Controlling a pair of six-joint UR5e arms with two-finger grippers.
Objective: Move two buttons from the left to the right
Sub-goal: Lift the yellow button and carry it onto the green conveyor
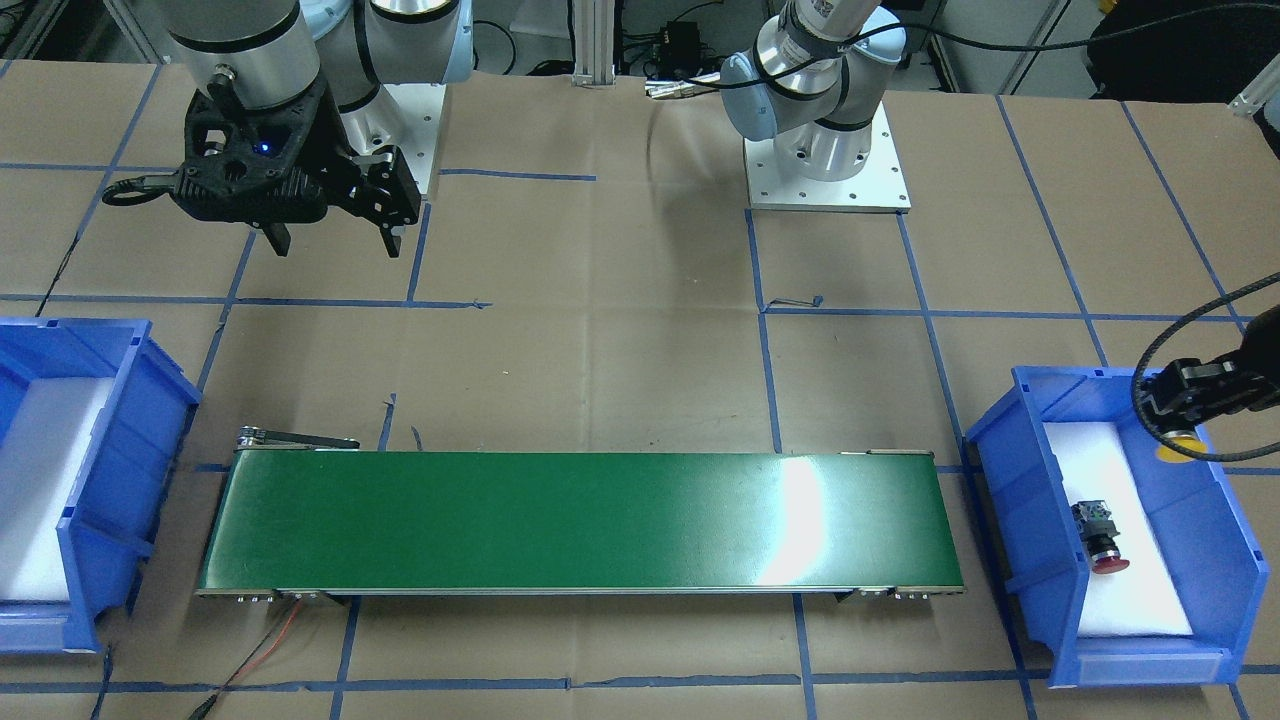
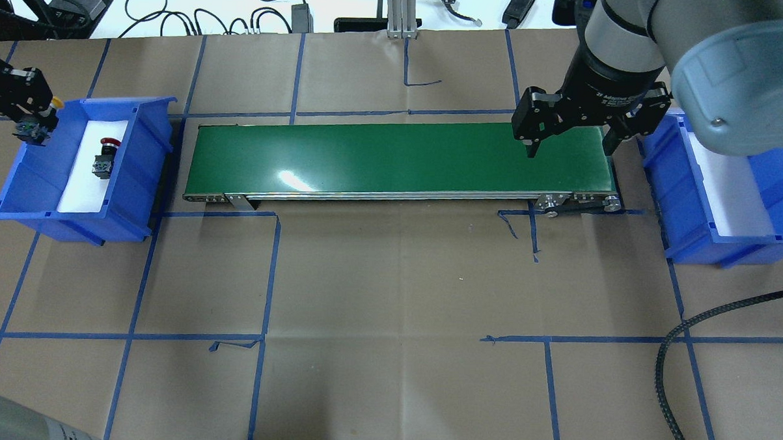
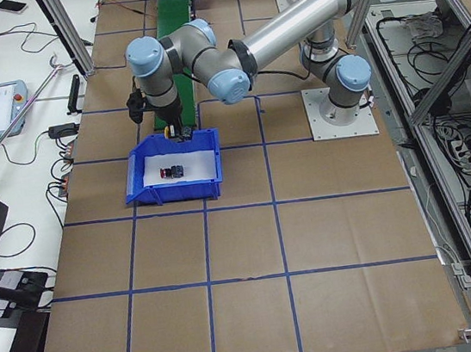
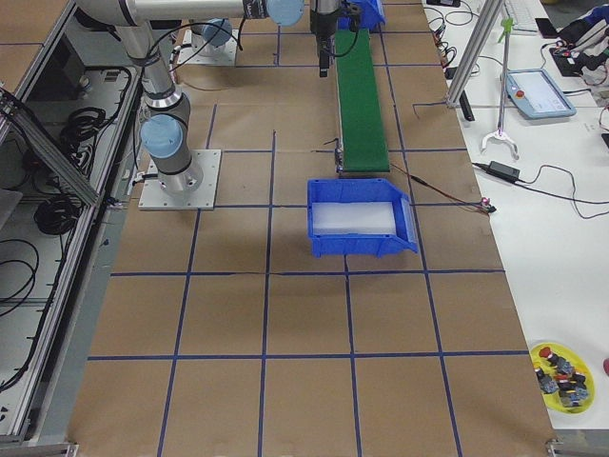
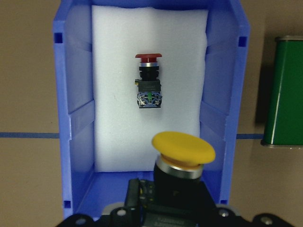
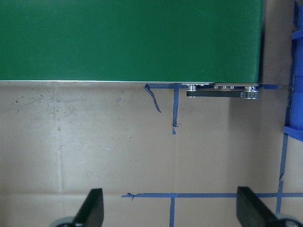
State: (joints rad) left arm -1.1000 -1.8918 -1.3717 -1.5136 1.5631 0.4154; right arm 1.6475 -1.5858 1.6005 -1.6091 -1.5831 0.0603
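A: Front-facing view, what is the count?
B: Buttons, two. Yellow button (image 1: 1180, 447), clamped in the left gripper (image 1: 1176, 425) and held above the left bin (image 1: 1232, 560). Red button (image 1: 1100, 540), on its side on that bin's white foam liner (image 1: 1140, 600). Bins, two, blue; the right bin (image 1: 120, 470) is also foam-lined. Conveyor belt (image 1: 580, 520), one, green, between the bins. Right gripper (image 1: 335, 242), jaws spread, holding nothing.
A: Overhead?
B: Same tally. The right gripper hangs over the belt's right end, near the right bin. The red button lies apart from the yellow button.
A: Side views?
B: Left end: the red button in the left bin, the near arm above it. Right end: the right bin shows its foam. Yellow dish (image 4: 561, 374), one, on the white bench, with small parts whose count cannot be told.
A: Wrist cameras?
B: Left: the yellow cap gripped in the foreground, the red button below on the foam, cap toward the bin's far end. Right: two fingers (image 6: 94, 208) wide apart over brown paper (image 6: 118, 142), beside the belt's edge.
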